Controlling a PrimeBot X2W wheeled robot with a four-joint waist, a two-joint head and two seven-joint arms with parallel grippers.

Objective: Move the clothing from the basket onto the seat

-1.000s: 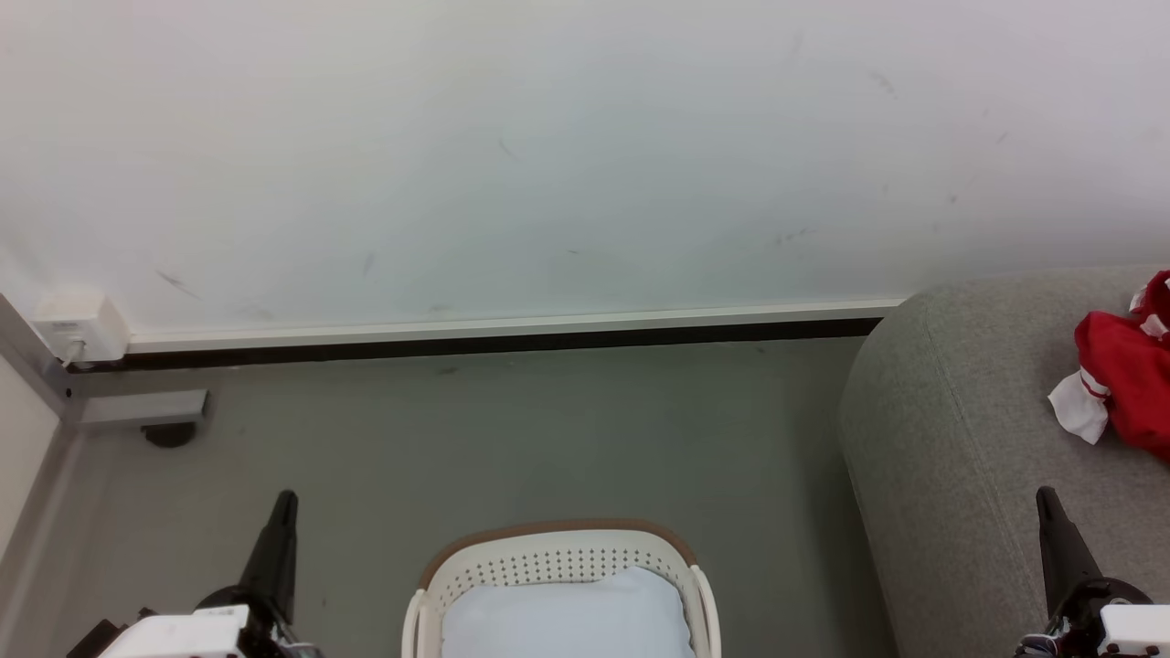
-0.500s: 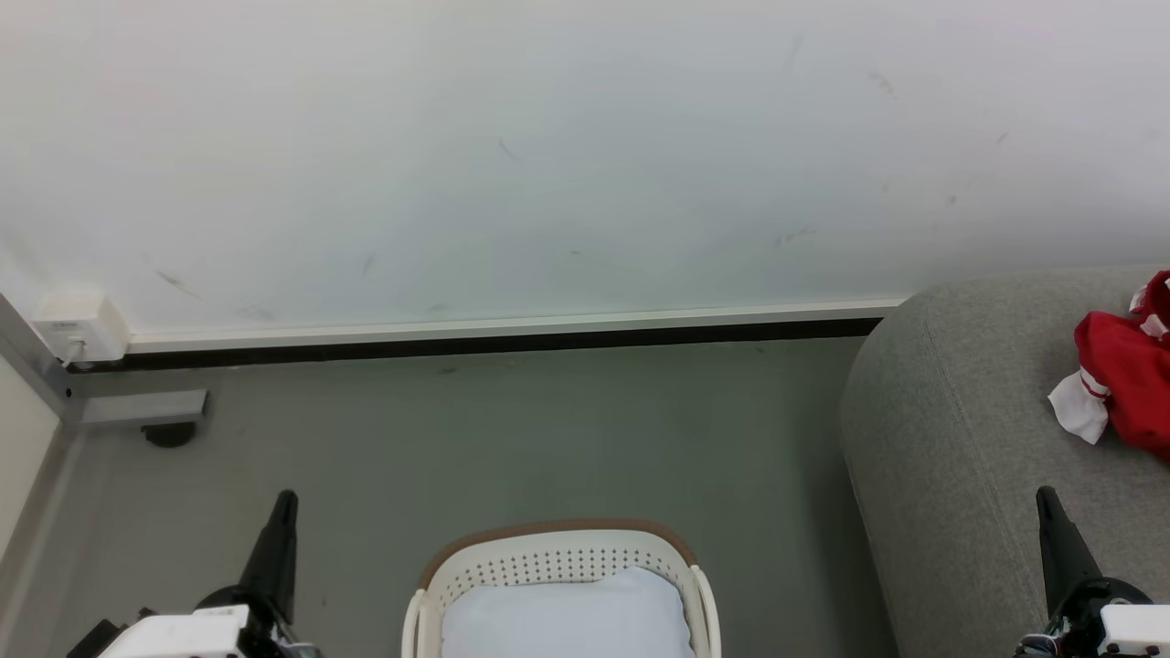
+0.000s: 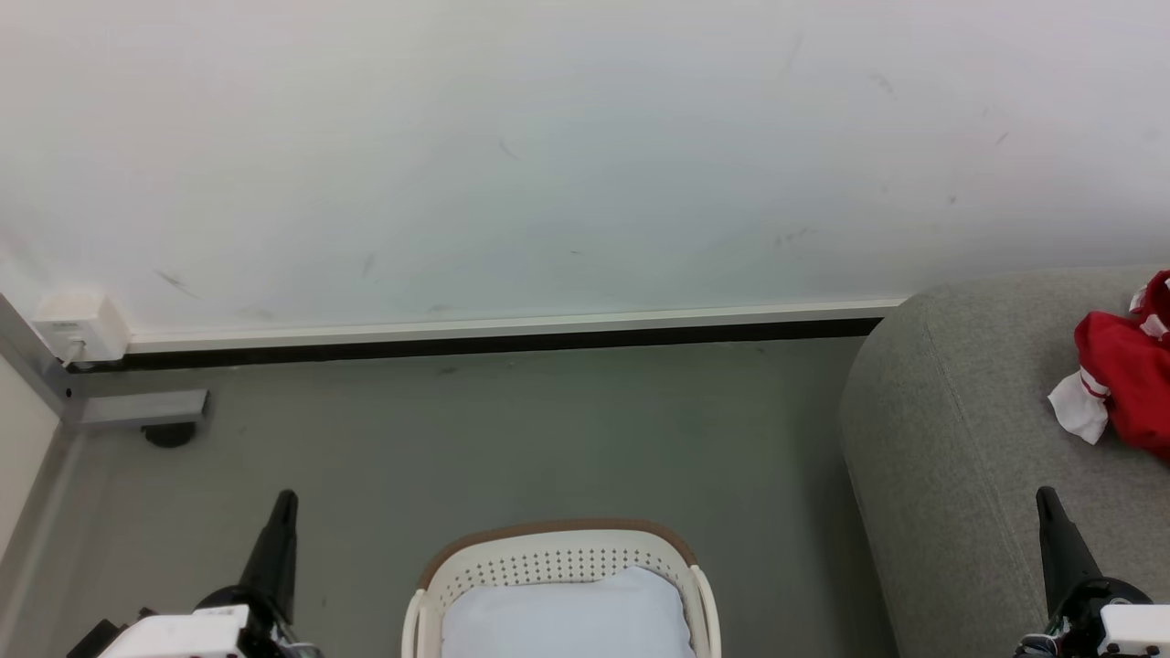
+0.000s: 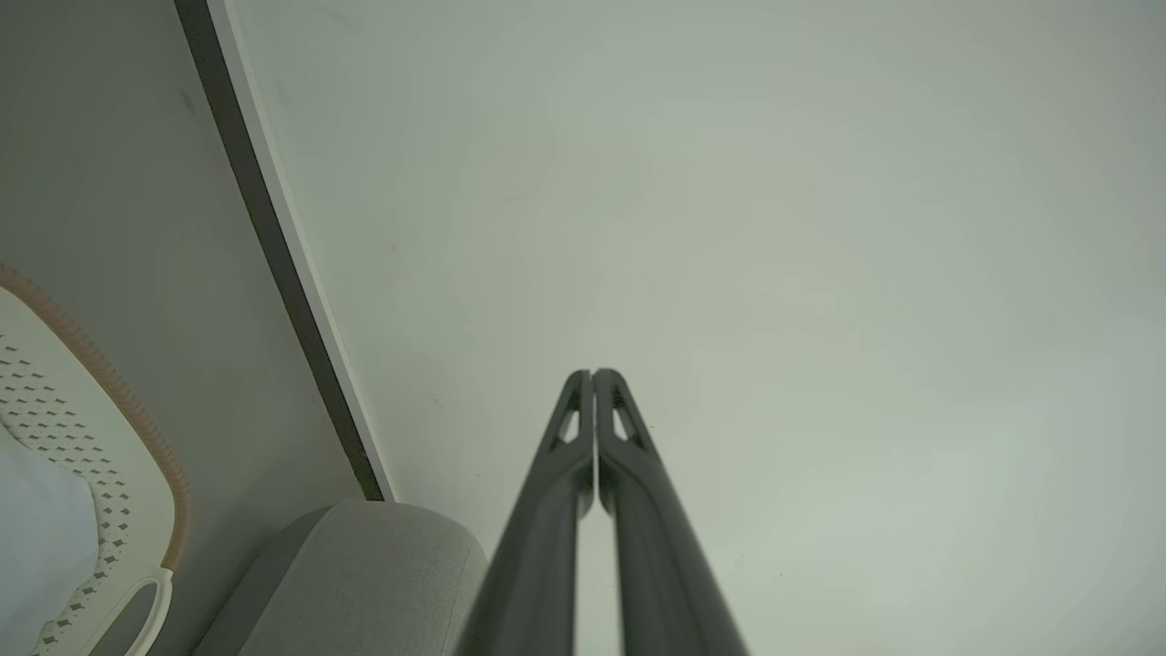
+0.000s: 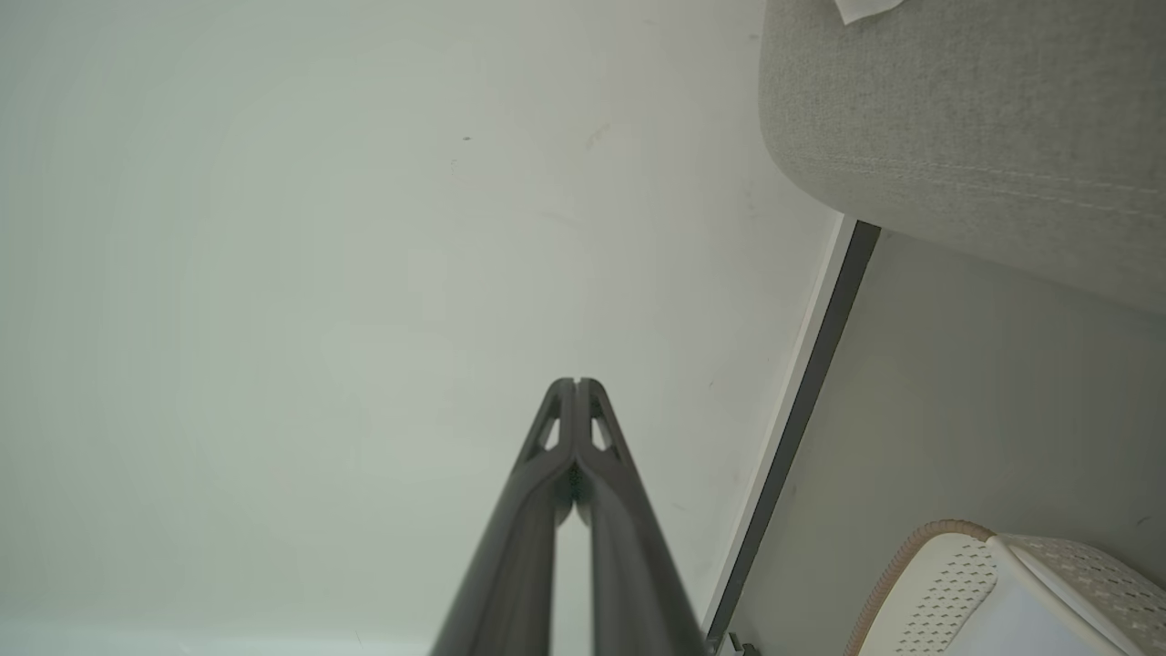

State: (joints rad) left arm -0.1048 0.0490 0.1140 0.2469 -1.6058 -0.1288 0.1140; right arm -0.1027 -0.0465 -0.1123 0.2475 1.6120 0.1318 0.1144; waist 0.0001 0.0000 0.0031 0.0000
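While both tools hold their fingers pressed together, the left tool [image 3: 287,501] left of the basket [image 3: 558,535] and the right tool [image 3: 1044,499] to its right, the clothing [image 3: 1129,384] lies on the seat [image 3: 960,439], right of the basket. A pale cloth [image 3: 567,617] sits inside the basket. The head view adds a socket box [image 3: 80,324] far left; the left wrist view, the basket's handle [image 4: 150,597].

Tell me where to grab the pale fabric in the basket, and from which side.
Best pinch the pale fabric at its raised hump near the back wall, coming down from above: the basket walls fence its sides, leaving only the top open, and the hump offers a fold.
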